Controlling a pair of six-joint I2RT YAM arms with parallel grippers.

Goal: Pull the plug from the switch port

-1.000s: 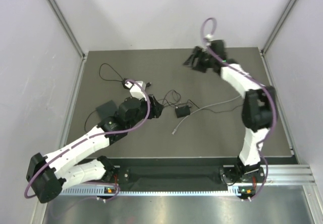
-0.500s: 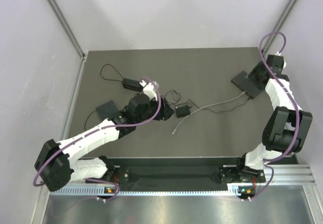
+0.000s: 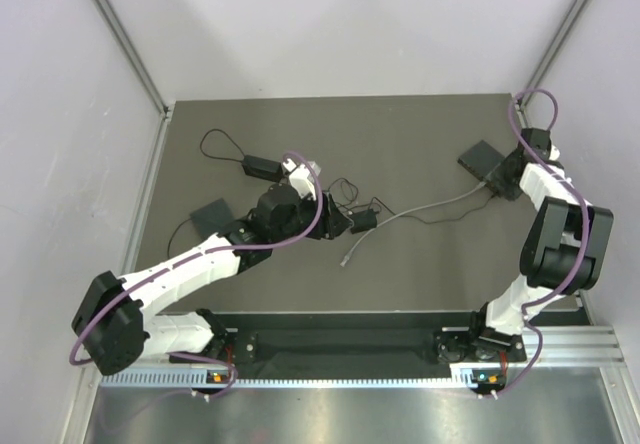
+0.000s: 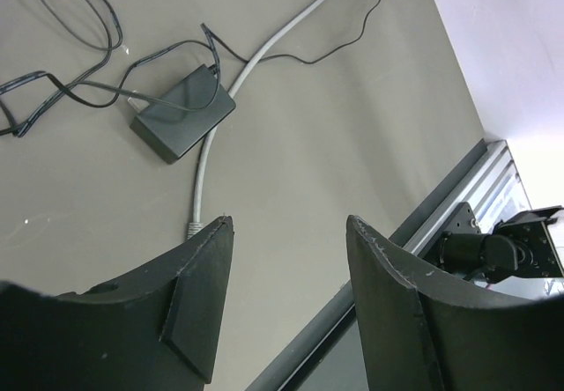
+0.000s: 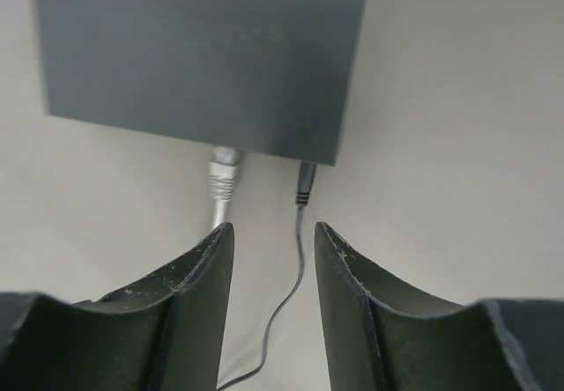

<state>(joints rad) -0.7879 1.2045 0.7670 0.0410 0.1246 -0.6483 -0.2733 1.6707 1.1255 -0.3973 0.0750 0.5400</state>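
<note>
1. The bench (image 3: 400, 129), a dark mat with walls on three sides, carries everything.
2. The left arm (image 3: 190, 264) reaches from the near left corner toward the middle of the bench. The right arm (image 3: 555, 234) stands folded along the right edge, its wrist bent toward the far right corner.
3. The switch (image 5: 203, 47), a flat dark grey box, lies on the bench near the far right corner. Two leads enter the side that faces the right arm's fingers.
4. The left gripper (image 4: 288, 232) hangs over the middle of the bench, fingers wide apart and empty.
5. The right gripper (image 5: 273, 232) sits low just in front of the switch. Its fingers are a narrow gap apart and clamp nothing. A thin black wire (image 5: 295, 276) runs along the bench through that gap.
6. A small black box (image 4: 183, 118) lies near the middle among loops of thin wire. A flat black box (image 3: 212, 214) and a black adapter (image 3: 262, 166) lie nearer the left edge.
7. The grey cable (image 3: 440, 204) runs from the switch to the middle and passes right beside the small black box. Its free end (image 4: 196, 227) lies loose on the bench.
8. The plug (image 5: 223, 178), silver-sleeved, sits on the cable's other end. It is seated in the switch port, just ahead of one fingertip of the right gripper.
9. A black barrel plug (image 5: 305, 182) is seated just beside it.
</note>
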